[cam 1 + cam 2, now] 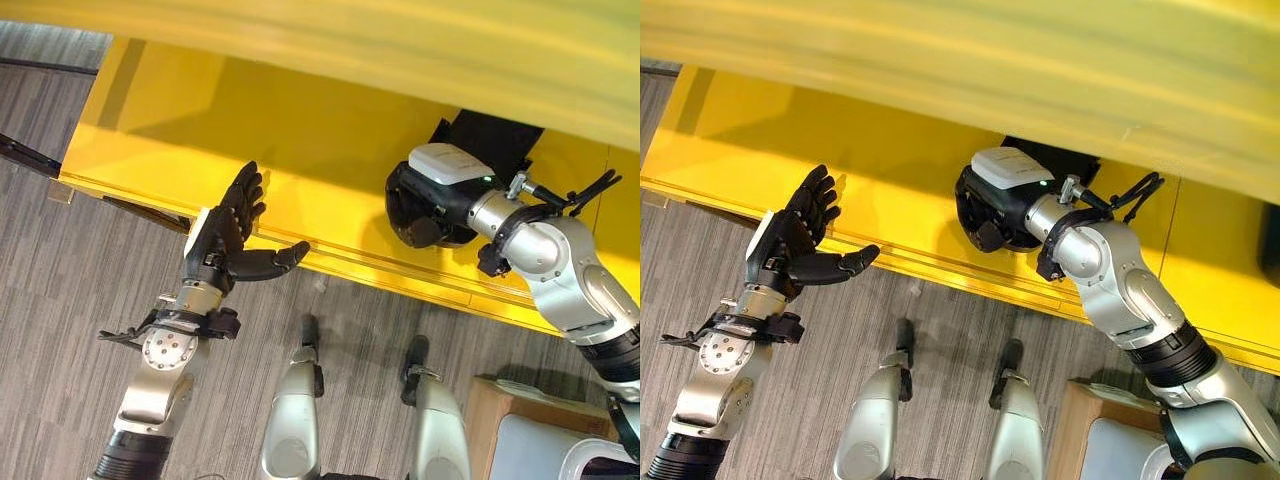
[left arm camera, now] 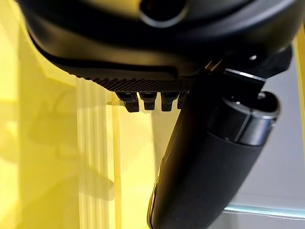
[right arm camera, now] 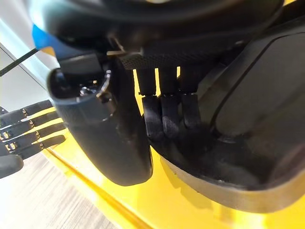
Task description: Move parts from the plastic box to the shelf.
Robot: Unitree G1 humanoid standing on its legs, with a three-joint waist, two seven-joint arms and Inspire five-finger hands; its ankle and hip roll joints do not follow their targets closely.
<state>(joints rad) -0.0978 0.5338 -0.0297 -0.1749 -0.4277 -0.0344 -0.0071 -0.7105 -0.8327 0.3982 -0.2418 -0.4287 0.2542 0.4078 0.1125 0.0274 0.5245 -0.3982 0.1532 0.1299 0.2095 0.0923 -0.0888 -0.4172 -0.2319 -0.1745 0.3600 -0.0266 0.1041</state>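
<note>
One dark part [image 1: 985, 220] is in view, rounded with a pale rim on its underside, and it sits on the yellow shelf [image 1: 900, 160] under the right hand [image 1: 1012, 185]. The right hand's fingers curl round the part's edge, thumb on the other side, so it has hold of it; the part lies straight ahead of this palm, low over the shelf floor. I cannot tell its long axis. The part's far end lies deeper in the shelf, just behind the hand. The left hand [image 1: 228, 232] hovers at the shelf's front lip, well away from the part, fingers straight and spread, thumb out, holding nothing. The right hand is plainly the nearer; setting down looks the step in hand.
</note>
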